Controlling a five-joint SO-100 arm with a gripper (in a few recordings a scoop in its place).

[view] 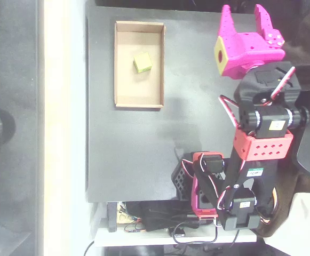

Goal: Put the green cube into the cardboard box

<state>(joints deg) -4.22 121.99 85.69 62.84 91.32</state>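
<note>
The overhead view is soft and slightly blurred, with washed-out colours. A pale strip down the left of the frame is overexposed. The dark bench is evenly lit, carrying only faint shadows. The far left is dim.

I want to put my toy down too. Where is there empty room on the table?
Bare dark table lies below the cardboard box, left of the arm's base. Another free patch sits between box and pink gripper. Inside the box, the green cube takes the middle.
</note>
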